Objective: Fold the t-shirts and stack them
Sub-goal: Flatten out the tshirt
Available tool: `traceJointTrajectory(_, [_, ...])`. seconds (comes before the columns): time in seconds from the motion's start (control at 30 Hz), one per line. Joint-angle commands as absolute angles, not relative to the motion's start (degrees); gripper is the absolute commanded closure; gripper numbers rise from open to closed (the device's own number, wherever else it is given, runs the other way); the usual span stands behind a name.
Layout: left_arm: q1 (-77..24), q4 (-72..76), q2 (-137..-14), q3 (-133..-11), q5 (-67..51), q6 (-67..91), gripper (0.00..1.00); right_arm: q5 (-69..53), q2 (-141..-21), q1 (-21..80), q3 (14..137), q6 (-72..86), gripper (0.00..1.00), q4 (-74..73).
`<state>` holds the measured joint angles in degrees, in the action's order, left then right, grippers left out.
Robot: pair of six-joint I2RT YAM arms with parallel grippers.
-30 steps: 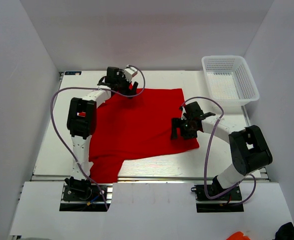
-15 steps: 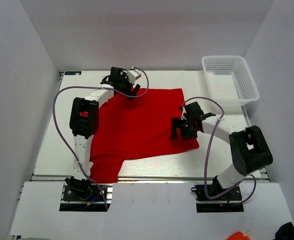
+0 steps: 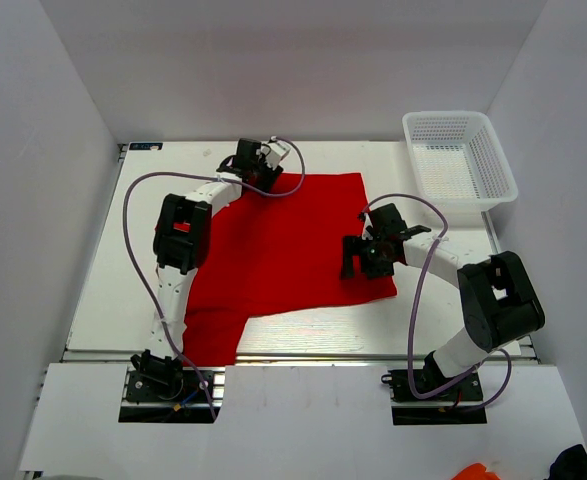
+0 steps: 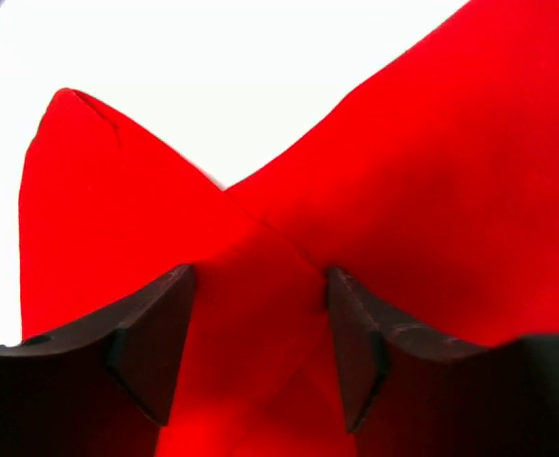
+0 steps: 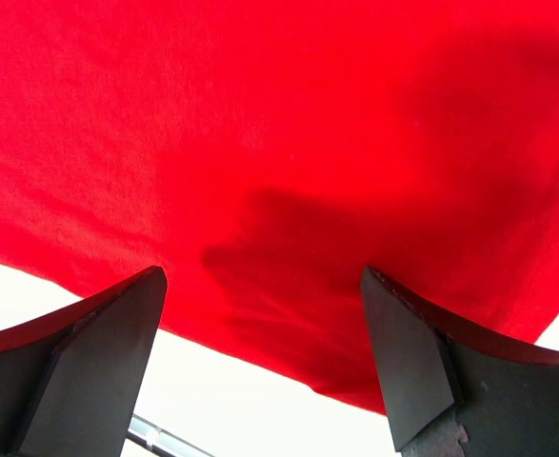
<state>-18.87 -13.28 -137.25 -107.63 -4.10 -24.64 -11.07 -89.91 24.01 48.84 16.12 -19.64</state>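
Note:
The red t-shirt lies spread on the white table, one sleeve trailing toward the near left. My left gripper is down at the shirt's far edge near where the far sleeve meets the body. In the left wrist view its jaws stand partly apart with a raised ridge of red cloth between them, not pinched. My right gripper hovers over the shirt's near right part. The right wrist view shows it wide open above the shirt's hem, holding nothing.
A white mesh basket stands at the far right corner of the table. A metal rail runs along the near edge. White walls close in the left, right and back sides.
My left gripper has shifted right along the shirt's far edge and its jaws have narrowed around a fold of cloth. The right arm and the shirt's bulk have stayed put.

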Motion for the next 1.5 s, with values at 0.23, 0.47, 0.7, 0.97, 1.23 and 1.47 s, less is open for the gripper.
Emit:
traceJointTrajectory(0.23, [-18.02, -12.57, -136.23, -107.93, -0.53, -22.94, 0.58, -9.76, -91.84, 23.91, 46.76, 16.35, 0.11, -19.95])
traceJointTrajectory(0.47, [-17.4, -13.1, -133.77, -107.4, -1.76, -22.94, 0.76, -9.49, -92.64, 23.82, 46.76, 16.96, 0.11, -19.95])
traceJointTrajectory(0.7, [-16.88, -14.15, -132.1, -107.93, 0.97, -23.47, 1.0, -9.58, -93.34, 23.99, 46.32, 17.84, 0.11, -19.25])
traceJointTrajectory(0.97, [-16.87, -13.01, -131.57, -108.98, 4.91, -26.1, 1.0, -8.79, -93.52, 23.82, 46.41, 18.37, 0.11, -19.25])
traceJointTrajectory(1.23, [-14.15, -10.38, -131.57, -110.65, 7.2, -28.91, 1.0, -7.74, -94.3, 23.82, 47.46, 17.31, 0.11, -21.61])
traceJointTrajectory(1.47, [-10.9, -4.14, -132.71, -110.57, 12.21, -34.27, 1.0, -8.17, -94.39, 23.91, 47.63, 16.35, 0.11, -23.11])
